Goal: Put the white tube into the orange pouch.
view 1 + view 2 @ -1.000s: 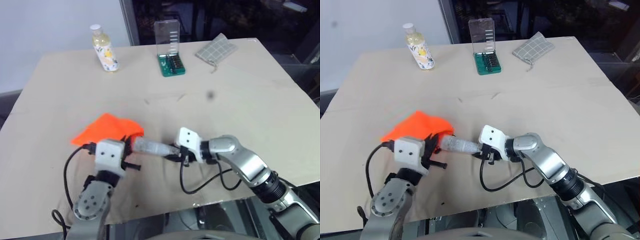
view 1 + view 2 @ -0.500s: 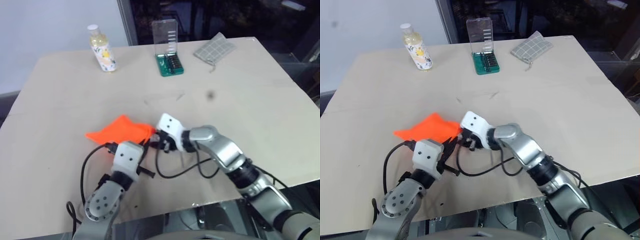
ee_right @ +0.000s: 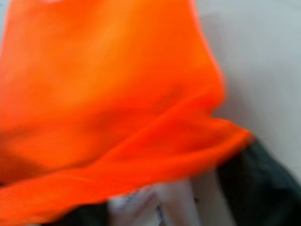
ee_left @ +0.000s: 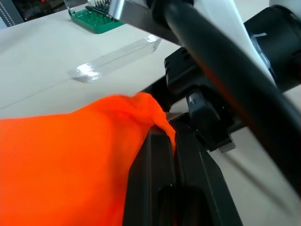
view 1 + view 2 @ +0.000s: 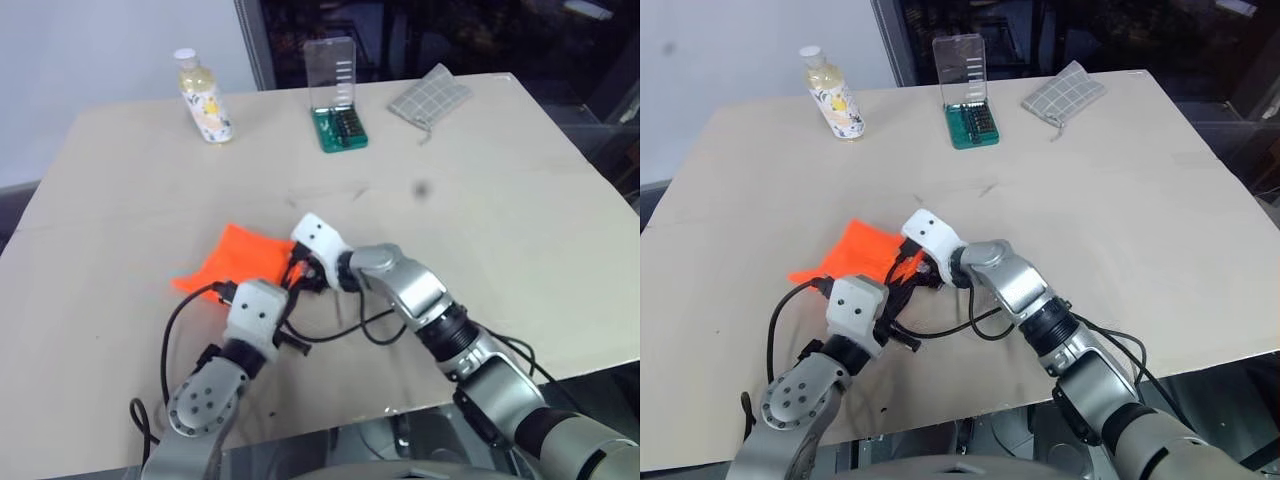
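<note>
We're pushing the right gripper point(image 5: 297, 272) right up to the mouth of the orange pouch point(image 5: 235, 262); a sec ago it was well back w/ the white tube point(image 3: 155, 207) sticking out towards the opening. Tube's now mostly under the orange fabric, a pale bit showing in the right wrist view. Can't tell if the right fingers are spread yet. Left gripper point(image 4: 170, 141) is pinching the pouch edge, pressed tight. Insertion's prob nearly done; release is next.

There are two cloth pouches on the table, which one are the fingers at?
The orange pouch, near the table's front edge; the grey checked pouch lies untouched at the far side.
</note>
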`<act>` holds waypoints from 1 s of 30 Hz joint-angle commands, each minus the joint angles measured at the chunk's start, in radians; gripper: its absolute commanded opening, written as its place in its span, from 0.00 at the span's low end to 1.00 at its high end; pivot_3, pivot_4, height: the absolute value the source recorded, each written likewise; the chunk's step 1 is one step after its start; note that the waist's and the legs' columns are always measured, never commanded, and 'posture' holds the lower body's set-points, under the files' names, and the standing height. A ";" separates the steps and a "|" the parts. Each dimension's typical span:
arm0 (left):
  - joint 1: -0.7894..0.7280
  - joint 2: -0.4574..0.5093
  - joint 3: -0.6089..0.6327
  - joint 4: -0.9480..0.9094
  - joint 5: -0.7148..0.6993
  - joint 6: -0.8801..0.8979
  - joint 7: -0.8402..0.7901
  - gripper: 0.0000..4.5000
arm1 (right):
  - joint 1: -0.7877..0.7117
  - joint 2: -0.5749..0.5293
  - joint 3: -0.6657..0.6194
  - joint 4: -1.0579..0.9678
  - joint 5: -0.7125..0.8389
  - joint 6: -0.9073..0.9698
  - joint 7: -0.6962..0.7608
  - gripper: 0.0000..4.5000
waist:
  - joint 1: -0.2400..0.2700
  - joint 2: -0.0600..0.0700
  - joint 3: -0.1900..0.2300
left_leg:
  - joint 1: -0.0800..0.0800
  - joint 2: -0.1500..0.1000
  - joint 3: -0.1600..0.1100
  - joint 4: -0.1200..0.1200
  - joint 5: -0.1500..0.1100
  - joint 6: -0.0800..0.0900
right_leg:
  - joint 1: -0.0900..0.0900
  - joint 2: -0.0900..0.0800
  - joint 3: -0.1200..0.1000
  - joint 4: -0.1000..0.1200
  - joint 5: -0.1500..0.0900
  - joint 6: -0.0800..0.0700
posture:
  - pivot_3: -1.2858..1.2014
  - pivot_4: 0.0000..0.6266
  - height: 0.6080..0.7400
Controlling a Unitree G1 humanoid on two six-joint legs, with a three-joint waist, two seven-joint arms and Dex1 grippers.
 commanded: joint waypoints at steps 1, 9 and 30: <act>-0.030 -0.047 0.025 -0.027 -0.094 0.036 0.002 0.00 | 0.006 0.041 -0.041 -0.088 0.071 -0.027 0.041 0.98 | 0.001 0.000 0.000 | 0.000 0.000 0.000 0.000 0.000 0.000 | 0.000 0.000 0.000 0.000 0.000 0.000 | 0.52 0.24 1.00; -0.164 -0.086 0.206 0.057 -0.260 0.141 0.024 0.00 | 0.083 -0.221 -0.082 -0.341 0.211 0.103 0.282 0.98 | 0.001 0.000 0.000 | -0.001 0.000 -0.001 0.001 0.000 0.000 | 0.000 0.000 -0.001 0.000 0.000 0.000 | 0.52 0.24 1.00; -0.293 -0.007 0.438 0.228 -0.611 0.353 0.029 0.00 | 0.156 -0.266 0.073 -0.247 -0.022 -0.146 0.159 0.98 | 0.004 -0.001 0.000 | -0.001 -0.001 -0.001 0.001 0.001 -0.001 | 0.000 0.000 0.000 0.000 0.000 0.000 | 0.52 0.24 1.00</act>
